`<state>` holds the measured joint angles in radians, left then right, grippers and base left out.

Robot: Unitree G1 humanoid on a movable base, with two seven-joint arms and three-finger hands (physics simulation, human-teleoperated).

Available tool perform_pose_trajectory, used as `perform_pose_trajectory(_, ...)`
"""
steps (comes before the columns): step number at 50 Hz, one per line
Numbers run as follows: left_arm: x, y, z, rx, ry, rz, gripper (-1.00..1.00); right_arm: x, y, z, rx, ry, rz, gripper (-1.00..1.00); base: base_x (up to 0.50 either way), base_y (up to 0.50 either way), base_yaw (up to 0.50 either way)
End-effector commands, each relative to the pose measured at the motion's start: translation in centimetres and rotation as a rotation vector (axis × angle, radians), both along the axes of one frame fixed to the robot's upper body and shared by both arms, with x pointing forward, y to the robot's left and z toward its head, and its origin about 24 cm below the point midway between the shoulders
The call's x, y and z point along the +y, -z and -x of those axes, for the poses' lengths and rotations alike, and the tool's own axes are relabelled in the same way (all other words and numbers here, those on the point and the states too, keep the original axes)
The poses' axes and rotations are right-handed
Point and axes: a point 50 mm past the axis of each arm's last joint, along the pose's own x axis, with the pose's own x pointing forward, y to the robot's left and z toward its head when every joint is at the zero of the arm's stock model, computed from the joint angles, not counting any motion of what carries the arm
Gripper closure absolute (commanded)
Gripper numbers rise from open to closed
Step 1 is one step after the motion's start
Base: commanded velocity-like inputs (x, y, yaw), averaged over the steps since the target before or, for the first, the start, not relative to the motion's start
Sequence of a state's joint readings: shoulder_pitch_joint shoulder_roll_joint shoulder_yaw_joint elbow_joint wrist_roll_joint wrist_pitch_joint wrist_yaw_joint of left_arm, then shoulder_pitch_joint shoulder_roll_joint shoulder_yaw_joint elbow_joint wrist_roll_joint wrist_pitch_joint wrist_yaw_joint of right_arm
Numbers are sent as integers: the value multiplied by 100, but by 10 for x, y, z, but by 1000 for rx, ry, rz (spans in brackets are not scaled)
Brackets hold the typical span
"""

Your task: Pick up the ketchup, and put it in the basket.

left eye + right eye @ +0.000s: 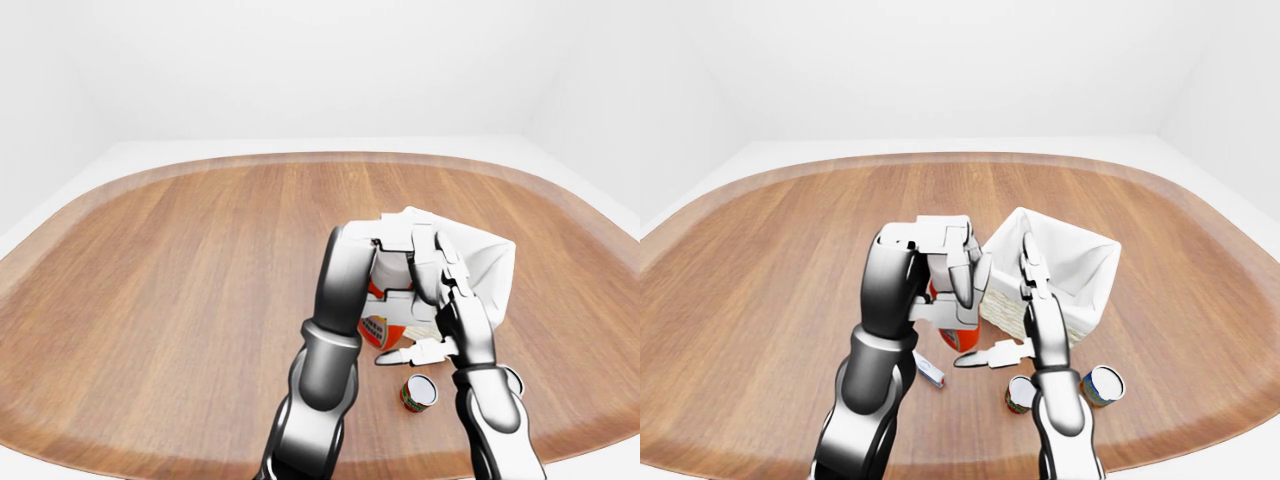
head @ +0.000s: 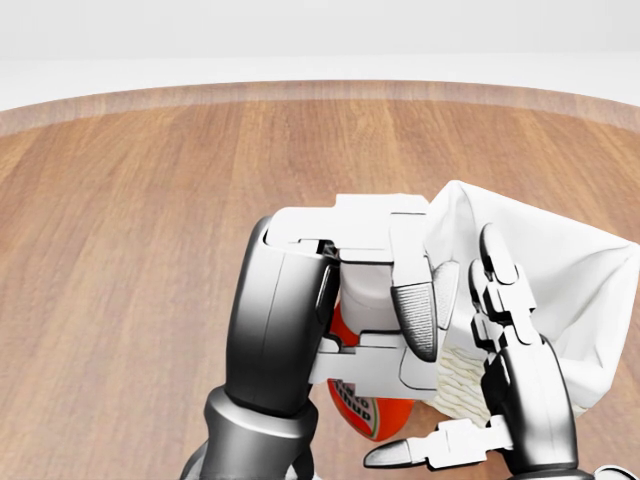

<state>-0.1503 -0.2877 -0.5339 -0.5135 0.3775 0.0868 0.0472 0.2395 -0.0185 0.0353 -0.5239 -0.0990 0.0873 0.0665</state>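
left hand (image 2: 390,300) pinches the red ketchup bottle with white cap (image 2: 365,405) beside the white cloth-lined wicker basket (image 1: 1060,265), lifted to clear its rim; right hand (image 2: 500,350) spread, empty.

Wooden table (image 1: 790,260): basket (image 1: 1060,265), cans (image 1: 1102,385).

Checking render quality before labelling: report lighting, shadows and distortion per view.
Head view: even, soft light, sharp focus, glossy highlights on the left hand gripping the ketchup. Left-eye view: wide-angle bend curves the table edge. Right-eye view: same bend, faint shadows beside the basket.
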Motion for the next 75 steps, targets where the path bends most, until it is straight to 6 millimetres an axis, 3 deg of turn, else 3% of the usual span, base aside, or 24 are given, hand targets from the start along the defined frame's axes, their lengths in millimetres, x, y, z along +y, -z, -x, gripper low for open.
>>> perform_pose_trajectory(1,-30,0,4,11,20,-7,95,5,-14,6,-62,5,-36,-100,0,0,0)
perform_pose_trajectory(17,-41,39,-26,207,-16,-63,95,5,-12,5,-57,2,-39,-100,0,0,0)
perform_pose_trajectory(26,-40,47,-35,220,-46,-64,95,5,-13,5,-59,1,-40,-100,0,0,0)
perform_pose_trajectory(40,-38,49,-41,208,-77,-57,95,6,-12,5,-55,-1,-40,-100,0,0,0)
perform_pose_trajectory(72,-42,24,-11,121,-30,-48,95,7,-6,4,-28,-20,-45,-100,0,0,0)
perform_pose_trajectory(73,-43,24,-11,122,-29,-49,94,6,-6,4,-30,-21,-45,-96,0,0,0)
perform_pose_trajectory(75,-43,24,-11,120,-28,-52,94,5,-8,6,-48,-23,-58,100,0,0,0)
